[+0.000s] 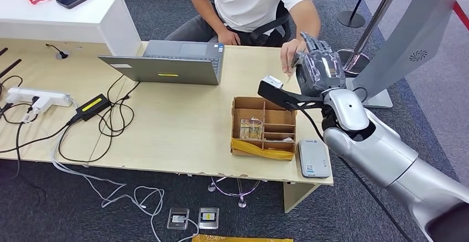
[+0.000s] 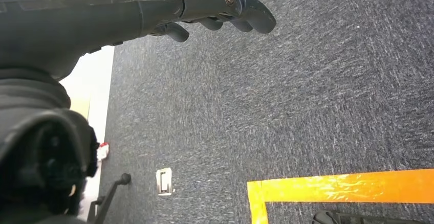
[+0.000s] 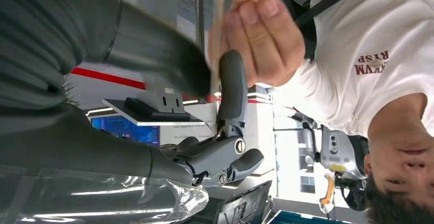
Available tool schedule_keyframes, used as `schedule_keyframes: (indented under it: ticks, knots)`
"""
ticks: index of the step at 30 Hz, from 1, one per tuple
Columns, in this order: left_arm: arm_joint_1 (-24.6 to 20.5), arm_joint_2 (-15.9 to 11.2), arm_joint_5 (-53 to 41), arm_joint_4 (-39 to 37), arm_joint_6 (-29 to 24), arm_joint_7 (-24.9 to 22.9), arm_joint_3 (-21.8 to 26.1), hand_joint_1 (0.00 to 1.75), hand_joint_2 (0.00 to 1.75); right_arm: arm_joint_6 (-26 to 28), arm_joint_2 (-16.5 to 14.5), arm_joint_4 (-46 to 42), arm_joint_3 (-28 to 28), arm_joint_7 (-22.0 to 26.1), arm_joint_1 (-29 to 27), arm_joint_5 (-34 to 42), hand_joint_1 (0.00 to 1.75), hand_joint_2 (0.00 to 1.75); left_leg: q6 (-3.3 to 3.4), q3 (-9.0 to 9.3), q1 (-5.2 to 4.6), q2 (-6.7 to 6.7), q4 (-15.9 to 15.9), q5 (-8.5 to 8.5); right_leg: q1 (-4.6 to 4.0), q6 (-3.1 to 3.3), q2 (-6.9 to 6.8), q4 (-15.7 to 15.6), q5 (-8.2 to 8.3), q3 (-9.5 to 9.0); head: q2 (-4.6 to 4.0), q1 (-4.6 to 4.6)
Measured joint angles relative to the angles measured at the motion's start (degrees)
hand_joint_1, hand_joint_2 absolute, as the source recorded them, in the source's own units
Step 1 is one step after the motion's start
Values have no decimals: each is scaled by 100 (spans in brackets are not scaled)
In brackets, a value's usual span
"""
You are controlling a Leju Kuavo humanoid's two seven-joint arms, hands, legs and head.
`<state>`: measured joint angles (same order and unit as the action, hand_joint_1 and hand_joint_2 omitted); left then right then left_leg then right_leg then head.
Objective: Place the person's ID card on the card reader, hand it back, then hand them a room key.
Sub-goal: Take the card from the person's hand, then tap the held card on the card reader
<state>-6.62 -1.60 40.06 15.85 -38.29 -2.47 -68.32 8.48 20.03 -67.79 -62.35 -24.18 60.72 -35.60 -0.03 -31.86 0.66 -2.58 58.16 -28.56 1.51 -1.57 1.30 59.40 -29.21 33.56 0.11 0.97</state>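
Setting: pale wooden desk (image 1: 182, 126) on dark grey carpet, white counter at the far left.

On the desk: open grey laptop (image 1: 168, 62) at the far edge; black power adapter (image 1: 92, 106) amid tangled cables; white power strip (image 1: 33, 96) at the left end; cardboard organiser (image 1: 264, 127) with compartments, its front edge taped yellow; grey card reader (image 1: 313, 158) just beside the organiser at the near right corner.

Person (image 1: 249, 4): seated behind the desk, white T-shirt, one hand (image 1: 291, 54) reaching forward.

Right hand (image 1: 316, 65): raised over the far right part of the desk, touching the person's hand. A thin edge-on strip between thumb and fingers may be the card, blurred; whether the hand grips it cannot be told.

Left hand (image 2: 204, 14): hanging over carpet, fingers (image 2: 245, 14) loosely curled, nothing in them. Orange floor tape (image 2: 338, 188) below.
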Motion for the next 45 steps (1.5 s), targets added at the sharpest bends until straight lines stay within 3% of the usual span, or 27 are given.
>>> schedule_keyframes:
  ticks: [22,27,35,45]
  knots:
    - [3,-2,68,0,-8,0,0,0,0,21,-69,157,-27,36,-43,58,175,175,0,6,0,10,0,0,0,1,11,0,1,0,0,-1]
    - [3,-2,135,0,-14,16,4,0,0,233,-36,161,-24,24,-182,144,175,175,0,10,0,14,1,0,0,1,15,-1,1,2,0,-1]
    - [29,21,193,-6,-16,25,89,0,0,1353,411,-142,355,-138,-1031,456,175,175,-4,17,0,15,2,-6,-1,0,16,-11,1,-8,0,0]
    - [47,2,-15,-9,-17,2,197,0,0,1456,990,-492,1062,-191,-2137,269,175,175,-7,27,3,44,1,-14,-5,3,39,-14,4,-10,0,-2]
